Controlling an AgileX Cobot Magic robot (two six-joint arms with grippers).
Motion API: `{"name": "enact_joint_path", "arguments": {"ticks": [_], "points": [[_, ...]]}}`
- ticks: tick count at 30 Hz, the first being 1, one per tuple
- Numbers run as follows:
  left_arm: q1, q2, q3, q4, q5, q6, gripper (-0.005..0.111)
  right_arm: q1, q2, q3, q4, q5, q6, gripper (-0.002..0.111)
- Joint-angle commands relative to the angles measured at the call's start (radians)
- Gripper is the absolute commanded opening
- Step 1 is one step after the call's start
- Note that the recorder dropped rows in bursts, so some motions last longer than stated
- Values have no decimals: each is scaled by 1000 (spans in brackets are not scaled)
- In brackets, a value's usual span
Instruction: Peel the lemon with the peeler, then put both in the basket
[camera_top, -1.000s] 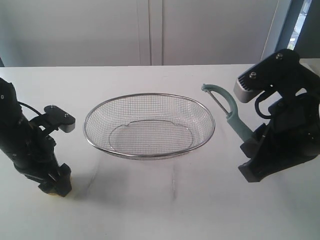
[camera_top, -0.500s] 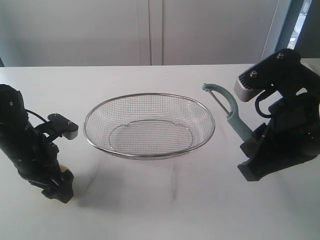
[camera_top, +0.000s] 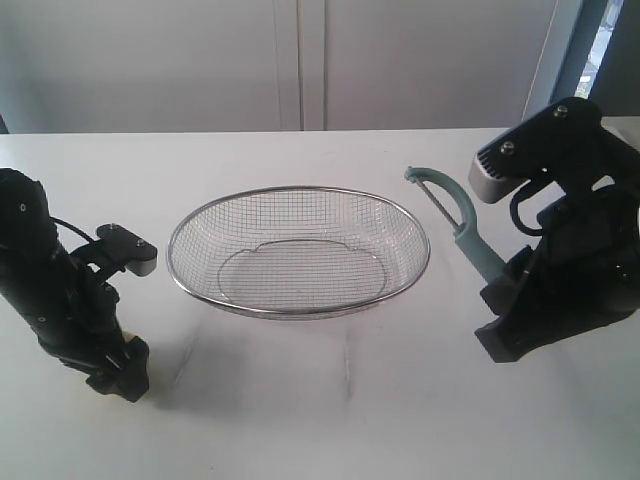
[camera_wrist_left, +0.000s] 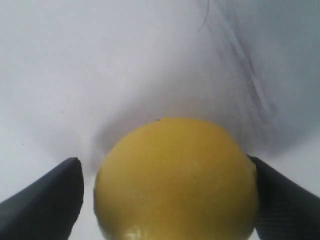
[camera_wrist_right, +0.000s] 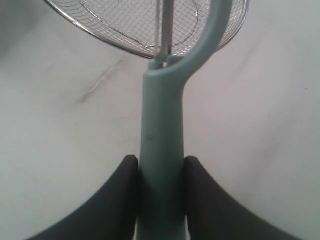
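Before the peel: lemon (camera_wrist_left: 175, 180) straddled, peeler (camera_top: 475, 250) raised beside the basket (camera_top: 298, 313)
The basket sits in the middle of the table (camera_top: 340, 410) between the arms, within reach of both for the final drop. The right gripper (camera_top: 497, 297) is clamped on the peeler's handle, blade end up, likely poised for peeling. The left gripper (camera_top: 118, 372) is down at the table, jaws wide around the lemon, a gap showing on one side

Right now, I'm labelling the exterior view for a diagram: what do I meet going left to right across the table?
left gripper → basket → peeler → right gripper
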Motion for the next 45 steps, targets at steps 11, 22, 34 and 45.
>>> {"name": "enact_joint_path", "arguments": {"ticks": [11, 22, 34, 45], "points": [[-6, 0, 4, -59, 40, 0, 42, -5, -8, 3, 1, -12, 5, 0], [-6, -64, -154, -67, 335, 0, 0, -5, -8, 3, -1, -12, 5, 0], [-6, -279, -234, -113, 469, 17, 0, -5, -8, 3, -1, -17, 5, 0], [-6, -571, -215, -388, 547, 305, 0, -5, -8, 3, -1, -56, 5, 0]]}}
